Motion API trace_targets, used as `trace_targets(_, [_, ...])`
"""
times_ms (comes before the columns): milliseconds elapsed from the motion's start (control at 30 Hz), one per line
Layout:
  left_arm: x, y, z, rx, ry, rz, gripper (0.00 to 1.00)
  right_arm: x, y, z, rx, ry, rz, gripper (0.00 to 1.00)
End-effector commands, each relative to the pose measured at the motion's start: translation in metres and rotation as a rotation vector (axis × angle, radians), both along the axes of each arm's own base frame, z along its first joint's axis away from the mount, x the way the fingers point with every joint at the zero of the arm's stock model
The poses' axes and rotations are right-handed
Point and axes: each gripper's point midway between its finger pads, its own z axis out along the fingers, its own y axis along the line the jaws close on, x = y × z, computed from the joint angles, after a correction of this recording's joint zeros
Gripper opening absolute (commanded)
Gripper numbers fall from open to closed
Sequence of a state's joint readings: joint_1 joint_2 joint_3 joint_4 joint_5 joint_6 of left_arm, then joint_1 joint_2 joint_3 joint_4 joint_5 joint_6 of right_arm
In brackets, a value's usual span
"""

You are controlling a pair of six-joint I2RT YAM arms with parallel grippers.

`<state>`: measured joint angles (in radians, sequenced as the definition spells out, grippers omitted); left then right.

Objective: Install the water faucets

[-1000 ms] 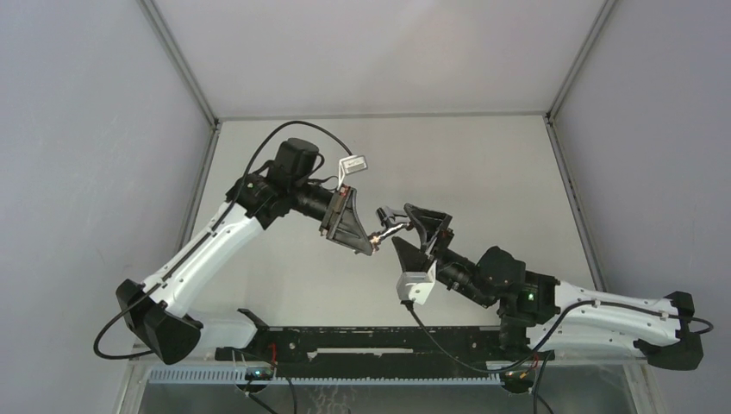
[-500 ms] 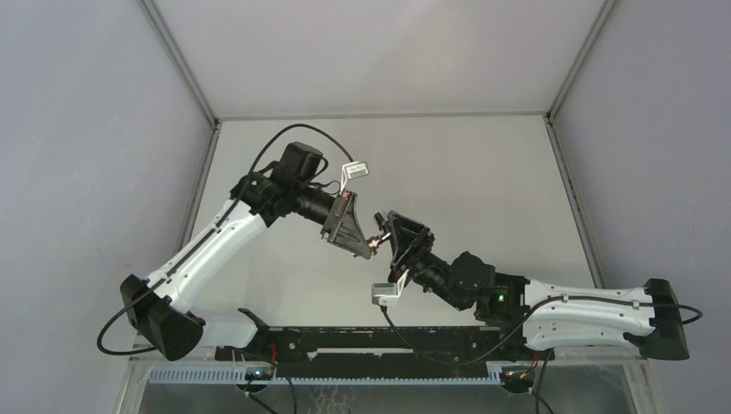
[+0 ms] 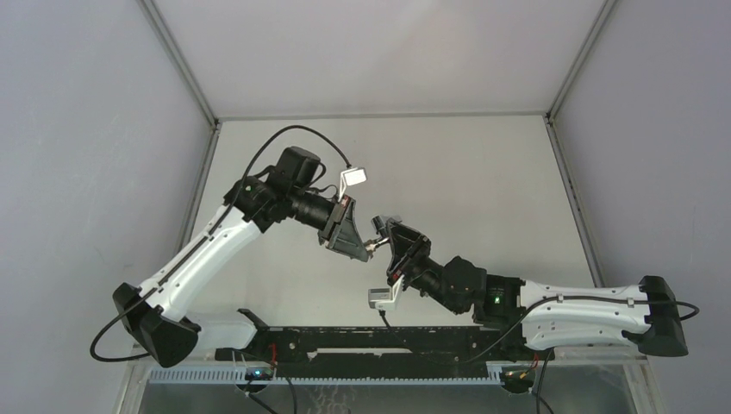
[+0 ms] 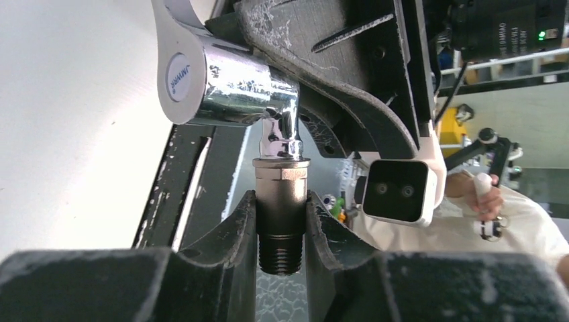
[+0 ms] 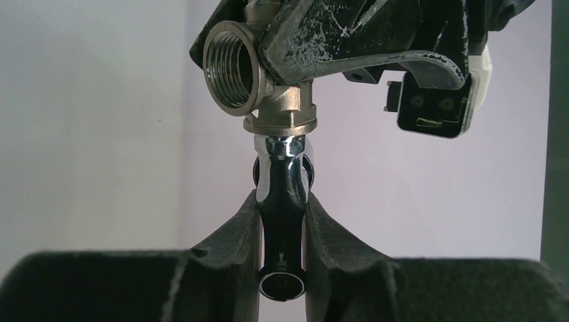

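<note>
The left gripper [image 4: 280, 204] is shut tight on the stub [image 4: 280, 221]. Its two black fingers [image 4: 236, 231] are rough and curved, and they squeeze the stub from both sides. The stub is a short, dull grey tube. It has screw ridges at its bottom end and a silver ring with flat sides at its top.

The right gripper [image 5: 282, 208] is shut on the tap [image 4: 228, 74]. Its black fingers [image 5: 236, 235] press on the tap's thin, shiny spout. The tap is bright chrome, like a mirror. In the left wrist view it is in the upper left, with a fat round body and a flat white cap with small letters on it.

The tap's neck sits on the stub's ring, and the two touch end to end. In the right wrist view the stub looks more yellow, and a round hole with ridges inside shows on its side, at the upper middle of the frame.

From above, both arms meet in the middle of the frame, over the plain white table [image 3: 483, 172]. The tap and stub are held in the air between the two grippers.
</note>
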<state>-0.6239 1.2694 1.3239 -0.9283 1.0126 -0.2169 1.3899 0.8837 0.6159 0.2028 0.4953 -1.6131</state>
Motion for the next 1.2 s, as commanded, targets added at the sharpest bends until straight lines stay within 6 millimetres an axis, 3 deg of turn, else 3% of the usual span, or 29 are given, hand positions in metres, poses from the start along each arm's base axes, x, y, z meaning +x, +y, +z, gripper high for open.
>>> trace_targets(0, [0.030, 0.011, 0.002, 0.057, -0.250, 0.108, 0.00, -0.013, 0.003, 0.019, 0.108, 0.041, 0.045, 0.00])
trace_targets(233, [0.045, 0.020, -0.011, 0.162, -0.407, 0.159, 0.00, -0.023, 0.008, 0.006, 0.110, 0.188, 0.091, 0.00])
trace_targets(500, [0.061, 0.027, -0.009, 0.193, -0.638, 0.200, 0.00, -0.039, 0.016, -0.006, 0.114, 0.398, 0.149, 0.00])
trace_targets(767, [0.056, 0.028, 0.011, 0.083, -0.796, 0.208, 0.00, -0.063, 0.025, -0.006, 0.128, 0.571, 0.253, 0.00])
trace_targets(1167, [0.051, 0.027, 0.014, 0.049, -0.851, 0.169, 0.00, -0.097, 0.036, -0.008, 0.103, 0.891, 0.393, 0.00])
